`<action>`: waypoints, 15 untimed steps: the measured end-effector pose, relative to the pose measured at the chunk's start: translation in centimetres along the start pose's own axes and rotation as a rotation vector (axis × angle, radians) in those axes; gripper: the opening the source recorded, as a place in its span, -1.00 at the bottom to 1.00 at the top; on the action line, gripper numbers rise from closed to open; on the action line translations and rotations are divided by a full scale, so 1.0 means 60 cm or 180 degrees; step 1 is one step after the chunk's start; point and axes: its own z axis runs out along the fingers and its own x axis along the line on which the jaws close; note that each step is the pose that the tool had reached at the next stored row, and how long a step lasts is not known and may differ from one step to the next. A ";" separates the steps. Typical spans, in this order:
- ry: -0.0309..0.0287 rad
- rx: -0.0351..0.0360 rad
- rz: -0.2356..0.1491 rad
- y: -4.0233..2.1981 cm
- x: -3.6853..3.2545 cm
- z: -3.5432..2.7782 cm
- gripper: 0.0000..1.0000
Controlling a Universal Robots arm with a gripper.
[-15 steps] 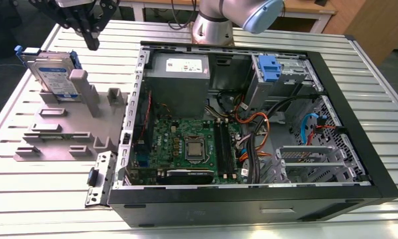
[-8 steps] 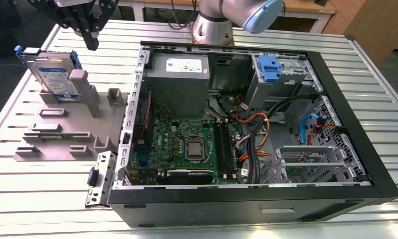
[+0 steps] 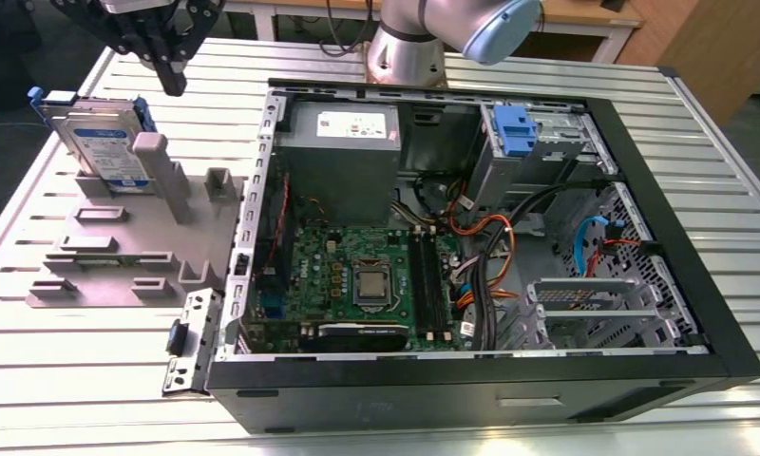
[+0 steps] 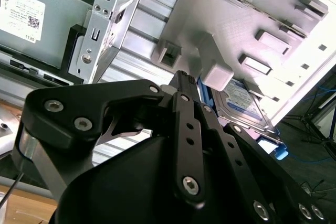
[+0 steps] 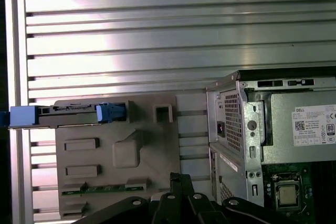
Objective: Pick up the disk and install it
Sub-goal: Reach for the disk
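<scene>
The disk (image 3: 107, 142) stands on its edge in a grey holder (image 3: 114, 256) on the exterior view's left, its white-and-blue label facing out and its blue side frame around it. In the first wrist view the disk (image 5: 68, 115) shows edge-on with blue ends. Its label also shows in the second wrist view, where the disk (image 4: 244, 103) sits behind a grey post. My gripper (image 3: 174, 84) hangs above the table just to the exterior view's right of the disk, apart from it. The black fingers meet at the tip of the gripper (image 4: 184, 77) (image 5: 178, 178), shut with nothing between them.
An open black computer case (image 3: 722, 313) lies across the slatted metal table (image 3: 76, 380). Inside it are a grey power supply (image 3: 342, 142), a green motherboard (image 3: 368, 280), loose cables and a drive bay holding a blue bracket (image 3: 513, 128). The arm's base (image 3: 412, 47) stands behind the case.
</scene>
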 end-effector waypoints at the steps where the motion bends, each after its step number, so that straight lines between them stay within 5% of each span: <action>1: 0.0000 0.0000 0.0000 0.000 0.000 0.000 -0.79; 15: 0.0000 0.0000 0.0000 0.000 0.005 0.000 -0.79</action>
